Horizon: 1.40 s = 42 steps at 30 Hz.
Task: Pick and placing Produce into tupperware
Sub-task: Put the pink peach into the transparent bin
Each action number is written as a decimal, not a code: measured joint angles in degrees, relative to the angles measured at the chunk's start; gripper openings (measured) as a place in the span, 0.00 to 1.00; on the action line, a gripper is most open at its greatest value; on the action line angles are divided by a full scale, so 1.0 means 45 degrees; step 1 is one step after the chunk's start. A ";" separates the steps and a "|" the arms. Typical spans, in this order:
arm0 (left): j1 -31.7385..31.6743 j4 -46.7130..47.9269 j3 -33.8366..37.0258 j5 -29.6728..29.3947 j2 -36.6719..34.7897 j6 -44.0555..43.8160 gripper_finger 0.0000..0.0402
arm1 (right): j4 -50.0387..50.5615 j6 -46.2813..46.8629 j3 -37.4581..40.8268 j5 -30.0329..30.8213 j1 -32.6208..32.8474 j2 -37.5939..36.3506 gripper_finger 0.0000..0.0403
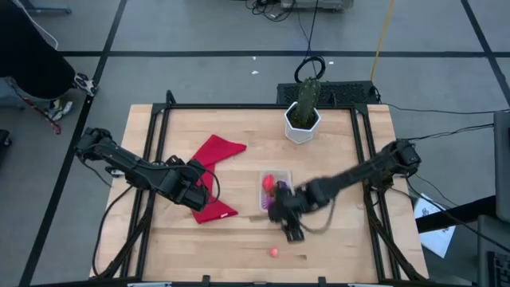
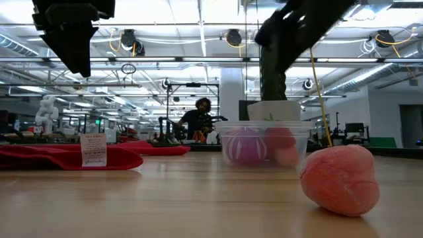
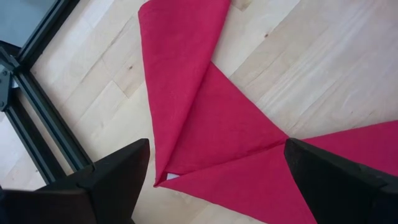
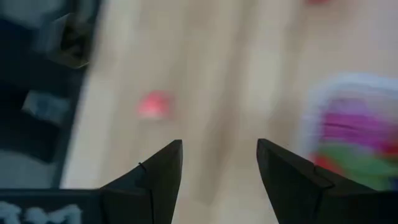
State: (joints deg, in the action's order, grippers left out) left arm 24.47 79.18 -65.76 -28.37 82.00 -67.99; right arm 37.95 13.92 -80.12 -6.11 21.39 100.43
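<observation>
Hovering beside the tupperware (image 1: 271, 191), right gripper (image 1: 292, 229) jaws apart, seemingly empty; left gripper (image 1: 194, 194) jaws wide.

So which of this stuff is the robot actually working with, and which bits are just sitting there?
Part of the job:
- clear tupperware, holding purple and red toy produce
- pink toy piece loose on the table
- right gripper, open, beside the tupperware

Just lying about:
- red cloth, under the waiting left gripper
- cactus in white pot
</observation>
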 joint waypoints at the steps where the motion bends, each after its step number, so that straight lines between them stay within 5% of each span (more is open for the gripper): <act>1: 0.0000 -0.0003 0.0000 -0.0029 0.0000 0.0003 0.94 | -0.0075 0.0086 0.0000 0.0019 0.0440 0.0047 0.49; 8: -0.0012 0.0000 0.0000 -0.0046 0.0000 0.0016 0.94 | -0.0179 0.1800 0.0000 -0.0004 0.2073 0.0828 0.49; 20: -0.0015 0.0005 0.0000 0.0029 0.0000 -0.0144 0.94 | -0.0795 0.2418 -0.1450 -0.1935 0.2079 0.3250 0.49; 29: -0.0010 0.0010 0.0000 0.0029 0.0000 -0.0058 0.94 | 0.0334 0.2909 -0.3953 -0.1342 0.1873 0.4660 0.49; 42: 0.0000 0.0010 0.0000 0.0055 0.0000 -0.0078 0.94 | 0.1436 0.3105 -0.3993 -0.0996 0.1319 0.5331 0.49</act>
State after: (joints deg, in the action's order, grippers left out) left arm 24.47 79.22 -65.76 -28.12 82.00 -68.34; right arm 44.41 27.89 -98.08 -10.59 27.33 124.42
